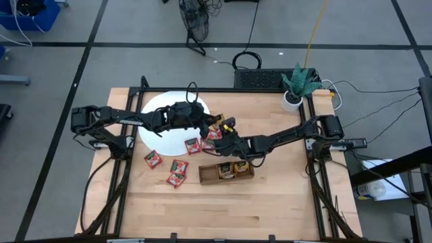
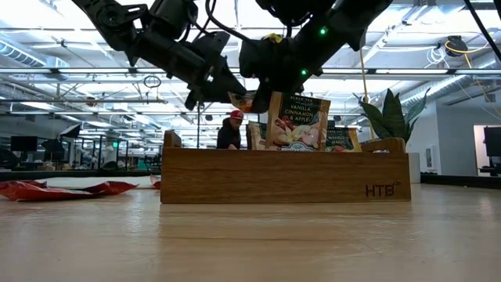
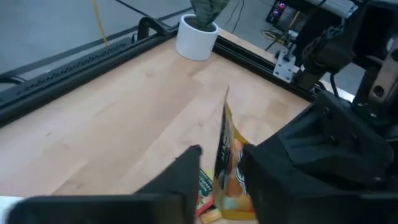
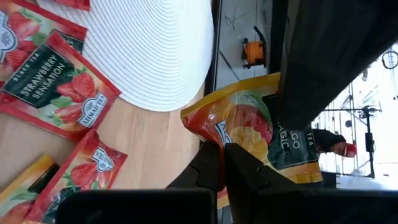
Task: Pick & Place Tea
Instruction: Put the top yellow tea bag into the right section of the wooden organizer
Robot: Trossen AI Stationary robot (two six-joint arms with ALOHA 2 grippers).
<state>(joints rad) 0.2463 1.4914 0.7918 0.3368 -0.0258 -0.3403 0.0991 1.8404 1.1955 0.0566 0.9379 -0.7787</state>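
The long wooden tray held upright sachets, a vanilla-cinnamon one foremost in the low view. Loose red strawberry sachets lay flat on the bare table beside the ribbed white disc. Above the disc's edge, both grippers met on one glossy orange-yellow sachet: the left gripper was closing around it edge-on, and the right gripper had closed on its corner. Open wood lay toward the table's front edge.
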